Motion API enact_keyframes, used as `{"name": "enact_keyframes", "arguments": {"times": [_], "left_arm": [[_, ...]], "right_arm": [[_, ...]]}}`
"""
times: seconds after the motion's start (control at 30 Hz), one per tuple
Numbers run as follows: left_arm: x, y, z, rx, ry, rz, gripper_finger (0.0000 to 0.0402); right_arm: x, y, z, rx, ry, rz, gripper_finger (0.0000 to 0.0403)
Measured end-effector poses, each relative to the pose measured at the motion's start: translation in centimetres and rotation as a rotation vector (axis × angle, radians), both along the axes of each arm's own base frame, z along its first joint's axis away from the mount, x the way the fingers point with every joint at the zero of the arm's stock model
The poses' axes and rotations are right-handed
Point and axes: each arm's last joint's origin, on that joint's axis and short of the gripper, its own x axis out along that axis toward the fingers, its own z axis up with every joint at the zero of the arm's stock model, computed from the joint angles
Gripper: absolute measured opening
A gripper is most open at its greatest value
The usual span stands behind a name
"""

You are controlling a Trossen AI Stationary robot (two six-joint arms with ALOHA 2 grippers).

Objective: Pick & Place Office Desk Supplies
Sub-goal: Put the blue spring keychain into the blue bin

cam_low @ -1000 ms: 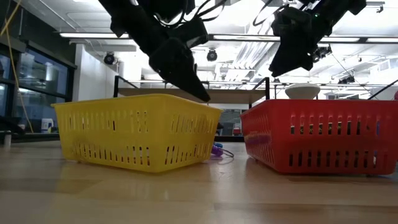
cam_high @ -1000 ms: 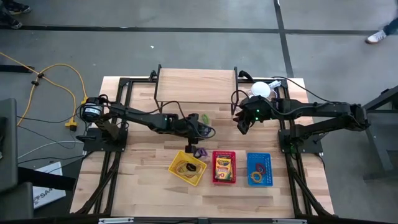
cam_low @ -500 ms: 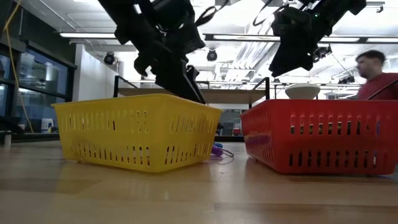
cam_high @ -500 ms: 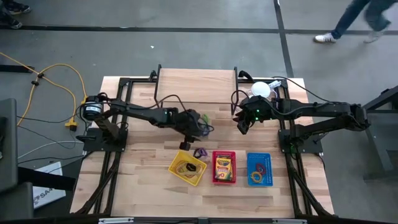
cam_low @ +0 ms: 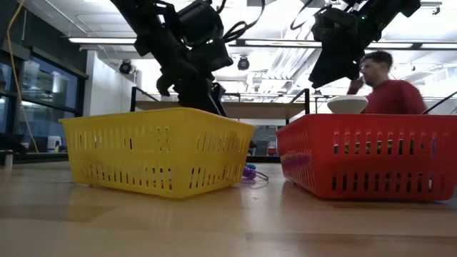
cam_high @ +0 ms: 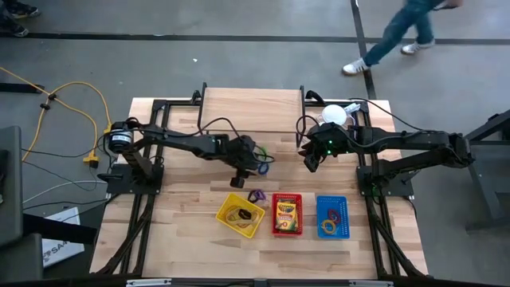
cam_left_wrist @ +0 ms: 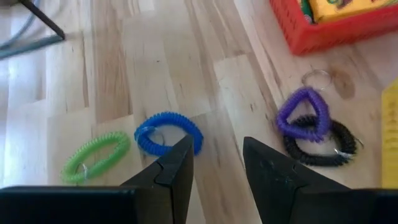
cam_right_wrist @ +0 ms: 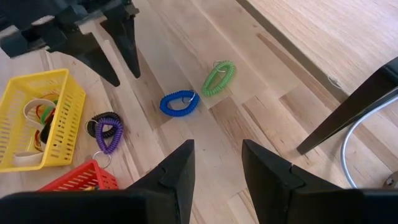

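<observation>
My left gripper (cam_left_wrist: 216, 167) hangs open and empty above the bare wood, slanting down just on the near side of a blue coil ring (cam_left_wrist: 168, 132). A green coil ring (cam_left_wrist: 94, 157) lies flat beside the blue one. A purple coil ring (cam_left_wrist: 303, 115) lies partly over a black one (cam_left_wrist: 318, 144), between the yellow basket (cam_high: 240, 214) and the red basket (cam_high: 287, 214). The red basket holds a crayon box (cam_high: 286, 213). My right gripper (cam_right_wrist: 217, 165) hovers open and empty, high over the table's far right part.
A blue basket (cam_high: 332, 216) with coloured rings stands to the right of the red one. Loops lie in the yellow basket. A white dome (cam_high: 334, 114) sits at the far right, and a raised wooden shelf (cam_high: 251, 108) at the far middle. A person passes beyond the far edge.
My left gripper has shifted only a little above the bare wood beyond the yellow basket, rolling about its own axis as it went. Its fingers stay open. The person behind the table has walked on.
</observation>
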Motion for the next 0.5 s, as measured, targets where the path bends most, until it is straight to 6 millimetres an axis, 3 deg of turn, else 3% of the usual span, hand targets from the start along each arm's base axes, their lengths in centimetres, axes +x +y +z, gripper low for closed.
{"name": "enact_keyframes", "arguments": {"times": [0.5], "left_arm": [[1.4,0.2,-3.5,0.036,0.044,-0.005,0.0133]], "right_arm": [[0.2,0.0,0.2,-0.005,-0.025,0.000,0.0120]]}}
